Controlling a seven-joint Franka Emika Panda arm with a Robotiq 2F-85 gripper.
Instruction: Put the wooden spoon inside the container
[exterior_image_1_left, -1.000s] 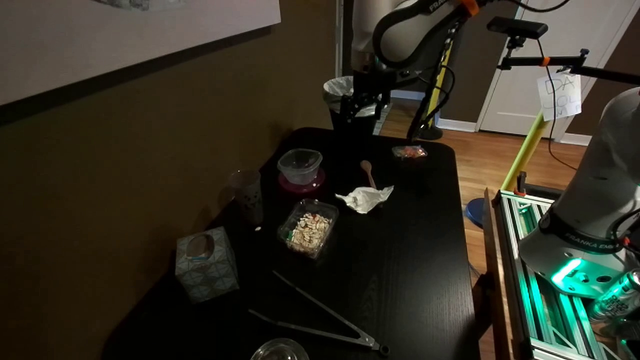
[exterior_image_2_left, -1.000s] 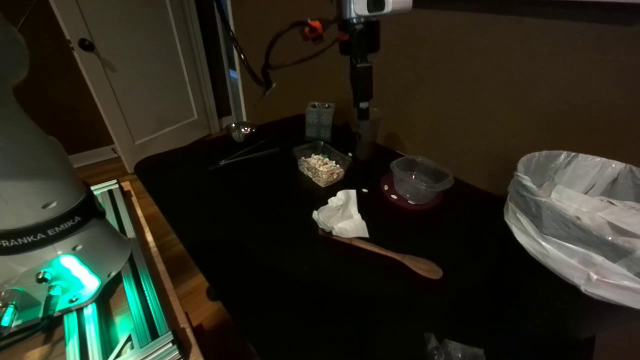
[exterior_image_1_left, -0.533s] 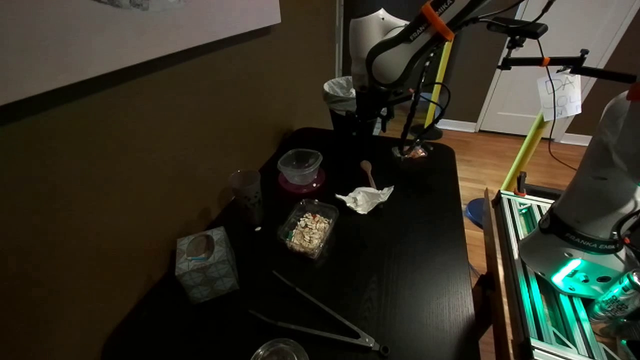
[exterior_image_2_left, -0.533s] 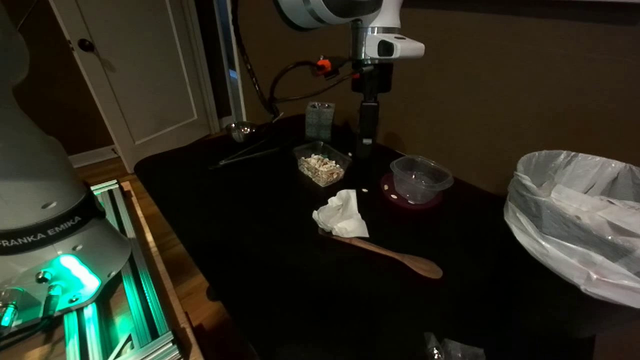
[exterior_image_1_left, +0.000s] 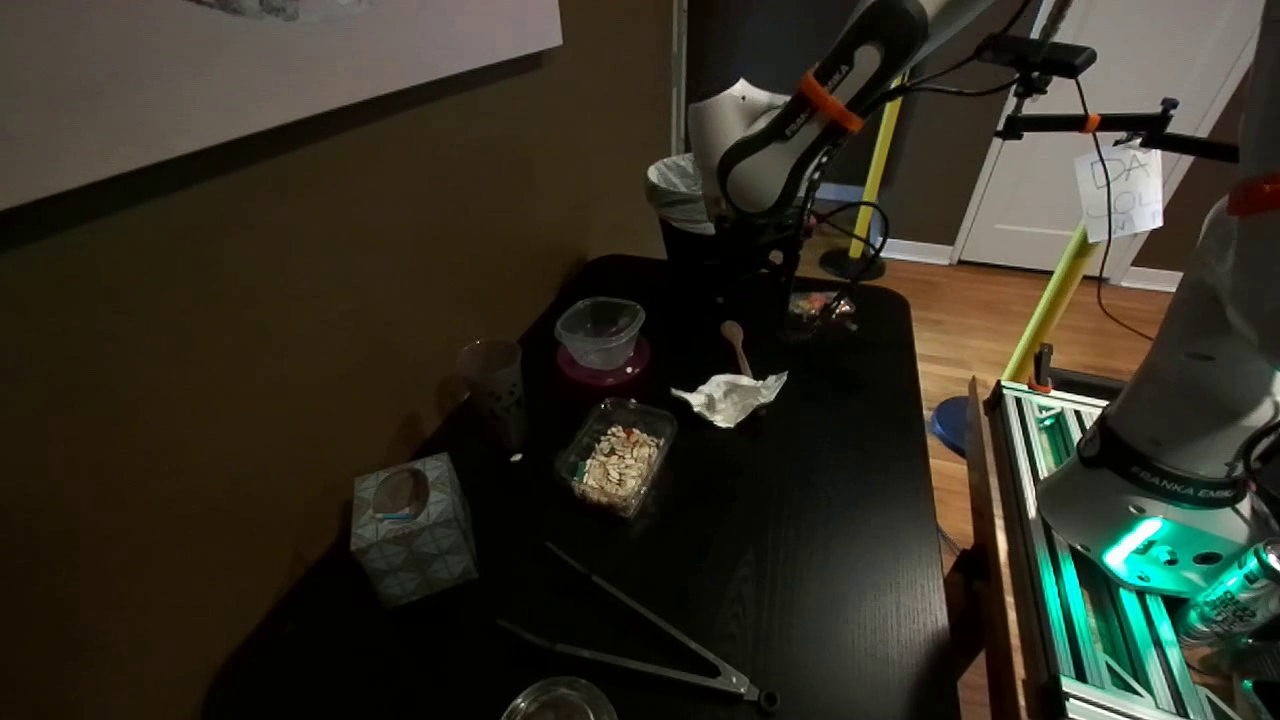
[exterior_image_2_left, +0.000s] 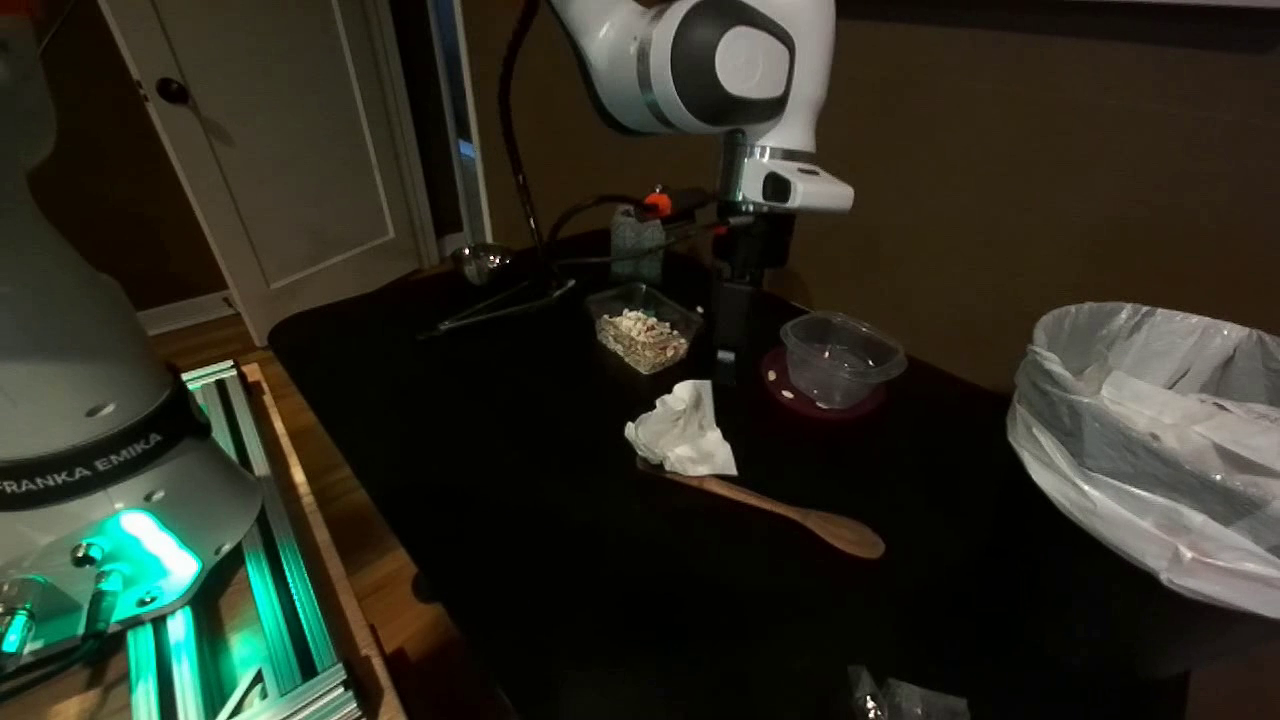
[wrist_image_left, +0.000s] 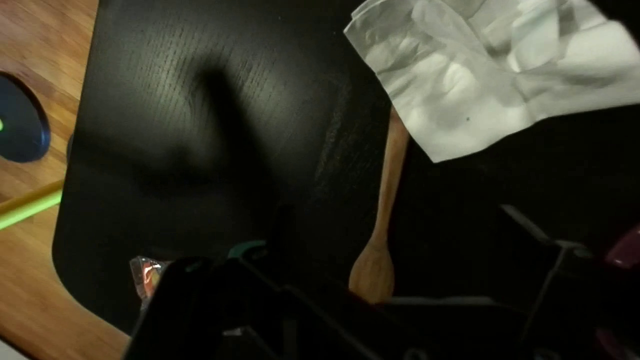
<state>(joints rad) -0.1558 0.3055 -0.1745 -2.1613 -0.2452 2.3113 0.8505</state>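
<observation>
In an exterior view, taken as a clock face, the wooden spoon (exterior_image_2_left: 790, 513) lies on a black table (exterior_image_2_left: 560, 560) between 4 and 5 o'clock, handle end at a crumpled white paper (exterior_image_2_left: 683, 430). A clear container (exterior_image_2_left: 830, 378) sits on a dark red disc (exterior_image_2_left: 858, 404) at 3 o'clock. My gripper (exterior_image_2_left: 727, 370) points downward just off center, toward 3 o'clock, apart from the container. Around 9 o'clock, my robot's base (exterior_image_2_left: 70, 400) reads FRANKA EMIKA.

In an exterior view, the same brand appears on an arm link (exterior_image_1_left: 790, 130) at 1 o'clock, partly covered by an orange strap (exterior_image_1_left: 830, 103). On a handwritten sign (exterior_image_1_left: 1115, 195) at 2 o'clock I can read "DA"; the letters below are unclear. A printed can (exterior_image_1_left: 1235, 595) shows near 4 o'clock, its wording too blurred for me. A clear tray (exterior_image_1_left: 645, 413) of pale flakes (exterior_image_1_left: 622, 460) sits at 6 o'clock, a patterned tissue box (exterior_image_1_left: 415, 545) at 8.

In the wrist view, my gripper's jaws stand wide apart, released, at 4 and 7 o'clock. The spoon shows between them on the tabletop, bowl at 5 o'clock, handle running up toward 2, where the paper hides its end. A shiny packet (wrist_image_left: 148, 275) lies at 8 o'clock.
</observation>
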